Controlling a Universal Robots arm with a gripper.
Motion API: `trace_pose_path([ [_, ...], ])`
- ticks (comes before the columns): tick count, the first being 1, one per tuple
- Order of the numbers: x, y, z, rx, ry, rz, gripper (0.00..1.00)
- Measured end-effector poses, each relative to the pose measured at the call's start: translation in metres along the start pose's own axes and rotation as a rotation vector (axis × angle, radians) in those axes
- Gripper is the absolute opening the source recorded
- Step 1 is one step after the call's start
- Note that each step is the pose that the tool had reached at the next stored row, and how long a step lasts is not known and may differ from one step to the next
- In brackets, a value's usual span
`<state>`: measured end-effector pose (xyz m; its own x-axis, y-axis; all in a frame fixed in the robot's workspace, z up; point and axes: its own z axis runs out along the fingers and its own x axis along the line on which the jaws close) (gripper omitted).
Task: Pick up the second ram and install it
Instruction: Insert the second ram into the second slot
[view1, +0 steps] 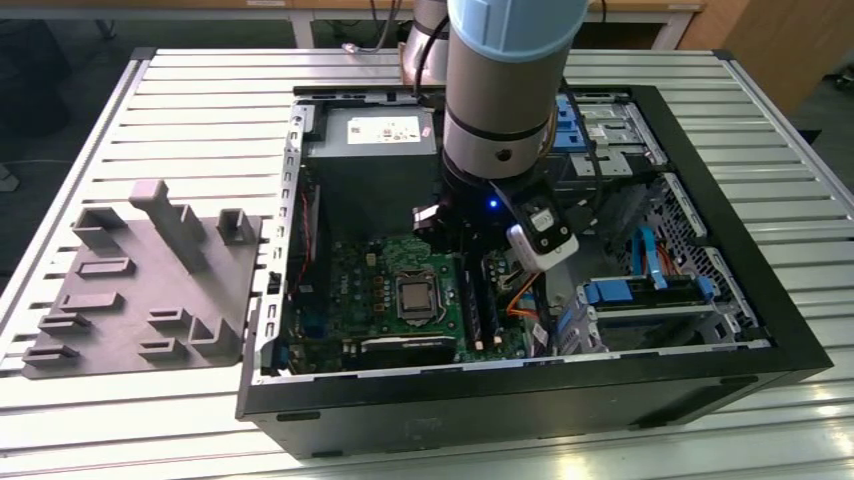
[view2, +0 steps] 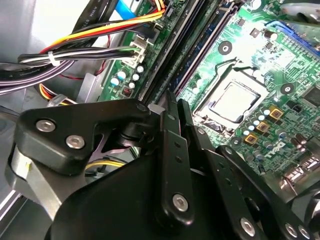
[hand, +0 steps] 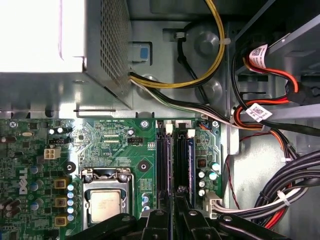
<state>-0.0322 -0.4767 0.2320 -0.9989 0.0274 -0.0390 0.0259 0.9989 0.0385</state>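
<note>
Desk of pale slats carries an open black computer case lying on its side, with a grey moulded holder resting beside it toward the exterior view's left edge. The arm reaches down into the case above the green motherboard, whose processor socket sits near the board's middle. A metal power supply box fills the case's far corner, and bundled cables run along the case wall next to the board. The tool hangs just above the long black memory slots, its fingers drawn close together with only a thin gap; whether anything is pinched there, I cannot tell. The second ram, a dark bluish board, stands upright in the slot beside the tool's tips, parallel to the other slots.
</note>
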Motion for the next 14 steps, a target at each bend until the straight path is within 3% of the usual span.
trace_pose_path([
  [8, 0.0, 0.0, -0.0001, -0.0001, 0.0, 0.0, 0.19],
  [10, 0.0, 0.0, -0.0001, -0.0001, 0.0, 0.0, 0.11],
  [14, 0.0, 0.0, -0.0001, -0.0001, -0.0001, 0.0, 0.11],
])
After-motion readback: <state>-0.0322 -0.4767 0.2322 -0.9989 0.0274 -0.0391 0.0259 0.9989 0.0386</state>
